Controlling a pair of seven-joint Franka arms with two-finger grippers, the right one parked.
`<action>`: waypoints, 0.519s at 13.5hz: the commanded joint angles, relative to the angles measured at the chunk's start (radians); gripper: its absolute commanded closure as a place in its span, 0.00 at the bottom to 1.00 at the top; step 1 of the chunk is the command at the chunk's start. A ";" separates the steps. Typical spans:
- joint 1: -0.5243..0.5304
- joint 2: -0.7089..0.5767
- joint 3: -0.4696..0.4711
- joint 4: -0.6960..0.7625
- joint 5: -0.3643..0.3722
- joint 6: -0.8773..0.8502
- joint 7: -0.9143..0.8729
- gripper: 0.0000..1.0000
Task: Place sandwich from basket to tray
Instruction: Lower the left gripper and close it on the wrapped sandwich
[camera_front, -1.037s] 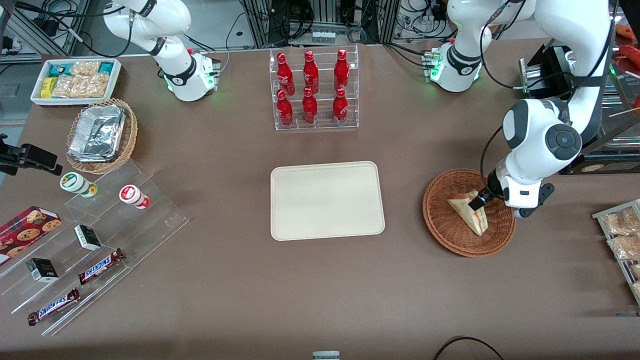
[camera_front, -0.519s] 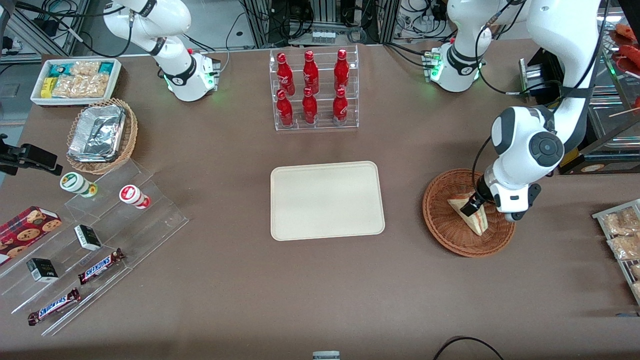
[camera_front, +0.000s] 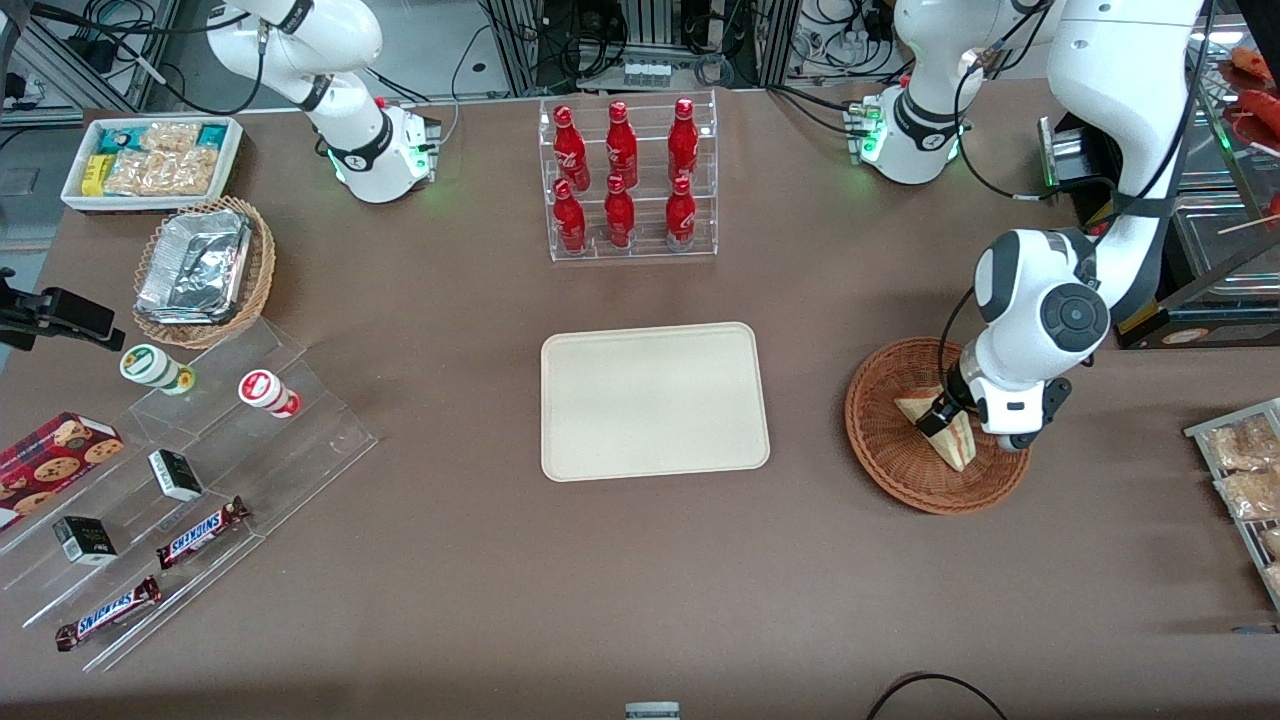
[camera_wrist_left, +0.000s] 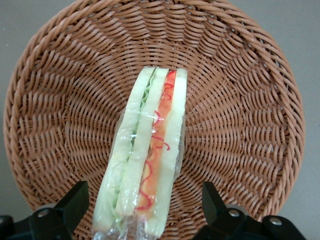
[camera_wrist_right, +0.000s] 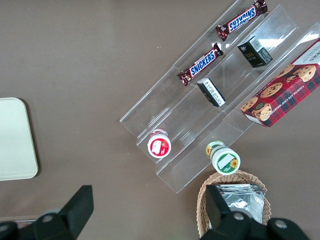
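Observation:
The clear-wrapped sandwich (camera_front: 957, 446) lies on its side in the reddish-brown wicker basket (camera_front: 880, 445), toward the working arm's end of the table. In the left wrist view the sandwich (camera_wrist_left: 150, 150) shows its red and green filling, with the basket (camera_wrist_left: 240, 100) all around it. My left gripper (camera_front: 940, 412) is above the basket, open, with one black finger on each side of the sandwich's wide end and a gap to each (camera_wrist_left: 144, 202). The cream tray (camera_front: 655, 400) lies flat at the table's middle and holds nothing; its edge also shows in the right wrist view (camera_wrist_right: 15, 140).
A clear rack of red bottles (camera_front: 625, 180) stands farther from the front camera than the tray. Snack packets (camera_front: 1245, 470) lie at the working arm's end. An acrylic stand with candy bars (camera_front: 200, 530), a foil-filled tan basket (camera_front: 200, 270) and a white bin (camera_front: 150, 160) are at the parked arm's end.
The left arm has shifted a little toward the tray and come lower, bringing the open gripper over the sandwich's wide end. The sandwich has not moved.

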 joint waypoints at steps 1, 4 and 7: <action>-0.003 0.039 0.002 0.026 0.019 0.012 -0.021 0.21; -0.004 0.044 0.004 0.023 0.022 0.009 -0.012 1.00; -0.004 0.017 0.004 0.027 0.029 -0.056 0.087 1.00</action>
